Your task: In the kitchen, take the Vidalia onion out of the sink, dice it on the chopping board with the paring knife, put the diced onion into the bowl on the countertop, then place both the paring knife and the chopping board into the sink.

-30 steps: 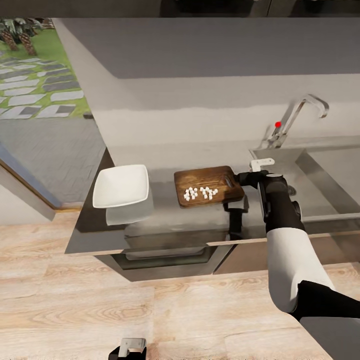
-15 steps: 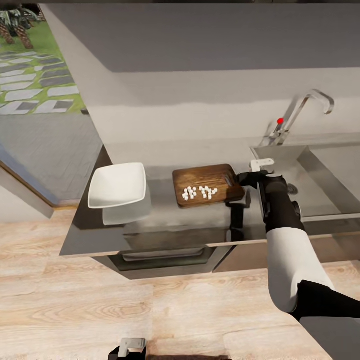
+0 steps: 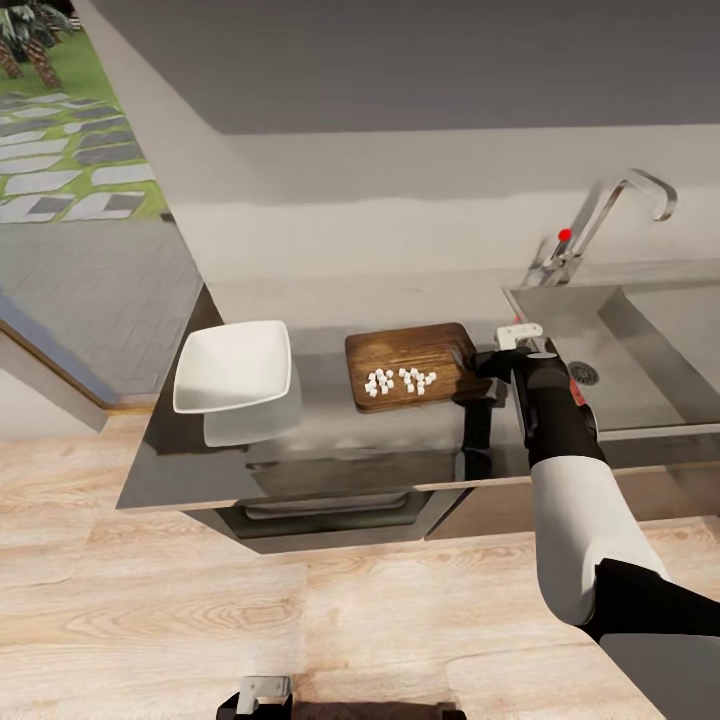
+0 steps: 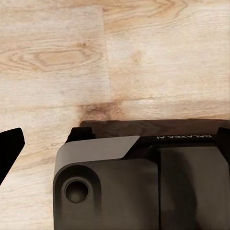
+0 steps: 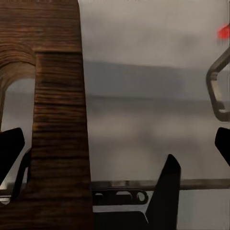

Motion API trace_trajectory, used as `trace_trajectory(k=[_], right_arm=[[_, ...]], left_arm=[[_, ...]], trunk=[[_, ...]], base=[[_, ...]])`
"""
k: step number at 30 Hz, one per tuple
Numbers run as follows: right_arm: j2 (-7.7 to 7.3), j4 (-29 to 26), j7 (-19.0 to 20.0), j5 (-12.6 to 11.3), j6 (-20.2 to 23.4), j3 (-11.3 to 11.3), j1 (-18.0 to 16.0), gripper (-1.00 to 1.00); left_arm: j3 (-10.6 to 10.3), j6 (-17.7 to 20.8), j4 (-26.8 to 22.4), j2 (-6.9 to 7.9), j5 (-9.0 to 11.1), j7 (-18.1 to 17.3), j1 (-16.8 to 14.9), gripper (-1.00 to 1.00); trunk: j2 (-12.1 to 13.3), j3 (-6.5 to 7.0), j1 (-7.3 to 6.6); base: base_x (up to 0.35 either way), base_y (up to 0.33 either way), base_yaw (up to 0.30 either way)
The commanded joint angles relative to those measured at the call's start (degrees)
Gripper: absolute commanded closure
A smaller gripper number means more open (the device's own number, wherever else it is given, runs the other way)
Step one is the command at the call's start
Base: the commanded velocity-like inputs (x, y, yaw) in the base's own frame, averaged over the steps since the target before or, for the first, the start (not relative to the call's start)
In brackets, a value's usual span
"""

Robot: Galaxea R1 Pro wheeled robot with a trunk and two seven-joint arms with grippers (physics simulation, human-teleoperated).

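Already diced: whitish onion bits [image 3: 400, 381] heaped on the chopping board [image 3: 408, 365], well clear of the bowl [image 3: 234, 366]. Right gripper [image 3: 478, 366] open at the board's handle end, fingers [image 5: 170, 184] wide. Still to do: tipping bits into bowl, board into sink [image 3: 640, 345].

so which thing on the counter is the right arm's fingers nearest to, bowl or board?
The brown rectangular wooden chopping board, dotted with whitish onion bits: the right gripper is at its slot-handle end. The shallow white square-ish bowl sits farther off, beyond the board's other end.
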Motion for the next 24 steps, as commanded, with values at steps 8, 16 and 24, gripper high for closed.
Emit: trace_trajectory(k=[8,16,24], right_arm=[[0.12,-0.05,0.5,0.66,-0.46,-0.22,-0.05,-1.0],[0.08,0.48,0.5,0.71,-0.49,-0.22,-0.05,-1.0],[0.08,2.43,0.42,0.74,-0.84,-0.22,-0.05,-1.0]], left_arm=[[-0.17,-0.42,0.26,-0.02,-0.1,0.31,-0.1,-1.0],[-0.17,-0.42,0.26,-0.02,-0.09,0.31,-0.1,-1.0],[-0.17,-0.42,0.28,-0.02,-0.06,0.31,-0.1,-1.0]], trunk=[[-0.08,-0.08,0.02],[-0.08,-0.08,0.02],[-0.08,-0.08,0.02]], base=[[0.0,0.0,0.0],[0.0,0.0,0.0],[0.0,0.0,0.0]])
